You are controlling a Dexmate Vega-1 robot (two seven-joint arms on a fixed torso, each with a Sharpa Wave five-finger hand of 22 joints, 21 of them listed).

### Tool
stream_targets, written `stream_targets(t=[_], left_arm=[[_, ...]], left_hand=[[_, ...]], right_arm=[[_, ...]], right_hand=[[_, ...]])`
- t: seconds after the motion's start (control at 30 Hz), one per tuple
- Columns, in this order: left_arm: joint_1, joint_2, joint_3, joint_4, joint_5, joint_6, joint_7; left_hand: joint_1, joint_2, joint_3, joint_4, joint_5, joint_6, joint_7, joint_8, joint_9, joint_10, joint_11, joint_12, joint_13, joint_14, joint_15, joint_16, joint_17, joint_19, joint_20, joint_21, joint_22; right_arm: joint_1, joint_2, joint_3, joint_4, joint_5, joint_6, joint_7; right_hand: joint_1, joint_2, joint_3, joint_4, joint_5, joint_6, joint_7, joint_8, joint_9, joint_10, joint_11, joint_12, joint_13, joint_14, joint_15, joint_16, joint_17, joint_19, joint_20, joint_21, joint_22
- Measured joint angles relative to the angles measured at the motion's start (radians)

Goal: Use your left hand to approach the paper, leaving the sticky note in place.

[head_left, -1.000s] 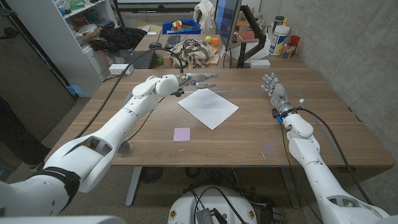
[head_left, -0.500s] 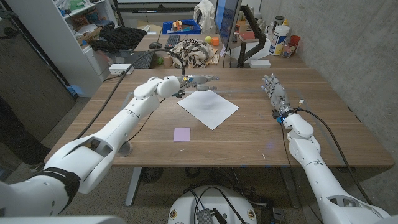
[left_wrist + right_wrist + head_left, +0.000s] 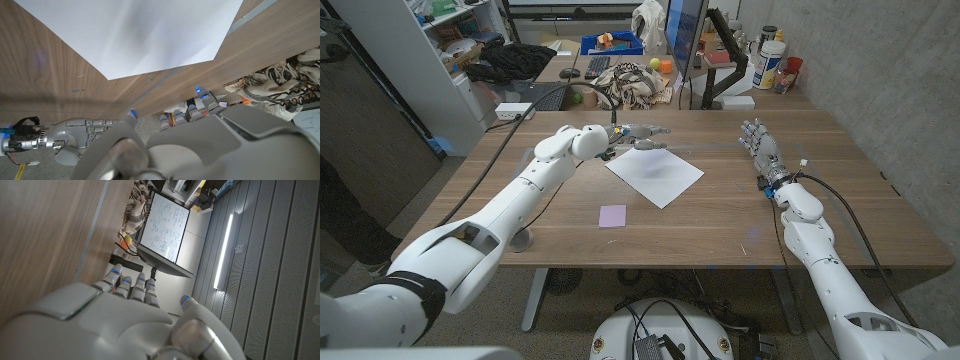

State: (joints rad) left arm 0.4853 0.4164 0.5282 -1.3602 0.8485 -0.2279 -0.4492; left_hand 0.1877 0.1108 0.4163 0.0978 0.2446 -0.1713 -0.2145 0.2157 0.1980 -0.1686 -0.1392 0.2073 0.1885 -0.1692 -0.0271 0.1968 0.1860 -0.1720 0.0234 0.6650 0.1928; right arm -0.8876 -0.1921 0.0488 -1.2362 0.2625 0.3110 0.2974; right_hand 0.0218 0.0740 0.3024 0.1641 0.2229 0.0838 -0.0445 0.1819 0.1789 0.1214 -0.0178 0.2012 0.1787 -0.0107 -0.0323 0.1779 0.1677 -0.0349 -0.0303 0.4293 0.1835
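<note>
Head view shows us the wooden desk (image 3: 720, 225), a broad brown slab with visible grain and straight edges, bare wood open across its near half and between the two arms. Our left arm (image 3: 510, 205), smooth white shell, reaches from the near left corner toward the far middle. Our right arm (image 3: 810, 235) lies along the right side, well apart from everything else. The paper (image 3: 655, 173) is a thin white sheet, turned like a diamond, lying flat near the desk's middle. Our left hand (image 3: 638, 134) hovers just beside its far corner, fingers stretched out and apart, holding nothing. Our right hand (image 3: 760, 150) hovers above the desk, fingers straight and close together, empty. The sticky note (image 3: 612, 215), a small lilac square, lies nearer us, apart from the paper.
</note>
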Motion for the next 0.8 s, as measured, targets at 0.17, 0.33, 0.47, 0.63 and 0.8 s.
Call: stream_targets(t=[0.17,0.33,0.47,0.63,0.8], left_arm=[[0.001,0.004,0.001,-0.001,0.005,0.000,-0.005],[0.002,0.009,0.003,-0.003,0.011,0.000,-0.009],[0.003,0.011,0.005,-0.004,0.015,-0.001,-0.011],[0.003,0.015,0.008,-0.006,0.025,-0.001,-0.015],[0.003,0.017,0.011,-0.006,0.032,-0.001,-0.017]], left_hand=[[0.006,0.006,0.003,0.003,0.000,0.000,0.000,0.000,0.000,0.000,0.000,0.000,0.000,0.000,0.000,0.000,0.000,0.000,0.000,0.000,0.000],[0.013,0.013,0.007,0.002,0.000,0.000,0.000,0.000,0.000,-0.006,-0.006,0.000,0.000,0.000,0.000,0.000,0.000,0.000,0.000,0.000,0.000],[0.024,0.024,0.013,-0.004,0.000,0.000,0.000,0.008,0.000,-0.006,-0.006,0.000,0.000,0.000,0.000,0.000,0.000,0.000,0.000,0.000,0.000],[0.040,0.031,0.023,-0.014,0.000,0.000,0.000,0.008,0.000,-0.006,-0.005,0.000,0.000,0.000,0.000,0.000,-0.005,0.000,0.000,0.000,0.000],[0.051,0.036,0.029,-0.021,0.000,0.000,0.000,0.008,0.000,-0.006,-0.005,-0.004,0.000,0.000,0.000,0.000,-0.005,0.000,0.000,-0.007,0.000]], right_arm=[[0.004,0.002,-0.002,0.004,-0.003,0.000,0.001],[0.008,0.004,-0.004,0.007,-0.006,-0.001,0.003],[0.010,0.005,-0.006,0.009,-0.009,-0.003,0.004],[0.013,0.007,-0.007,0.012,-0.012,-0.004,0.005],[0.016,0.009,-0.007,0.014,-0.013,-0.005,0.005]], right_hand=[[0.000,0.000,0.000,0.000,0.000,0.000,0.000,0.000,0.000,0.000,0.000,0.000,0.000,0.000,0.000,0.000,0.000,0.000,0.000,-0.004,0.000],[0.000,0.000,0.000,0.000,0.000,0.000,0.000,0.000,0.000,0.000,0.000,0.000,0.000,0.000,0.000,0.000,0.000,0.000,0.000,-0.004,0.000],[0.000,0.000,0.000,0.000,0.000,0.000,0.000,0.000,0.000,0.000,0.000,0.000,0.000,0.000,0.000,0.000,0.000,0.000,0.000,-0.004,0.000],[0.000,0.000,0.000,0.000,0.000,0.000,0.000,0.000,0.000,0.000,0.000,0.000,0.000,0.000,0.000,0.000,0.000,0.000,0.000,-0.004,0.000],[0.000,0.000,0.000,0.000,0.000,0.000,0.000,0.000,0.000,0.000,0.000,0.000,0.000,0.000,0.000,0.000,0.000,0.000,0.000,-0.008,0.000]])
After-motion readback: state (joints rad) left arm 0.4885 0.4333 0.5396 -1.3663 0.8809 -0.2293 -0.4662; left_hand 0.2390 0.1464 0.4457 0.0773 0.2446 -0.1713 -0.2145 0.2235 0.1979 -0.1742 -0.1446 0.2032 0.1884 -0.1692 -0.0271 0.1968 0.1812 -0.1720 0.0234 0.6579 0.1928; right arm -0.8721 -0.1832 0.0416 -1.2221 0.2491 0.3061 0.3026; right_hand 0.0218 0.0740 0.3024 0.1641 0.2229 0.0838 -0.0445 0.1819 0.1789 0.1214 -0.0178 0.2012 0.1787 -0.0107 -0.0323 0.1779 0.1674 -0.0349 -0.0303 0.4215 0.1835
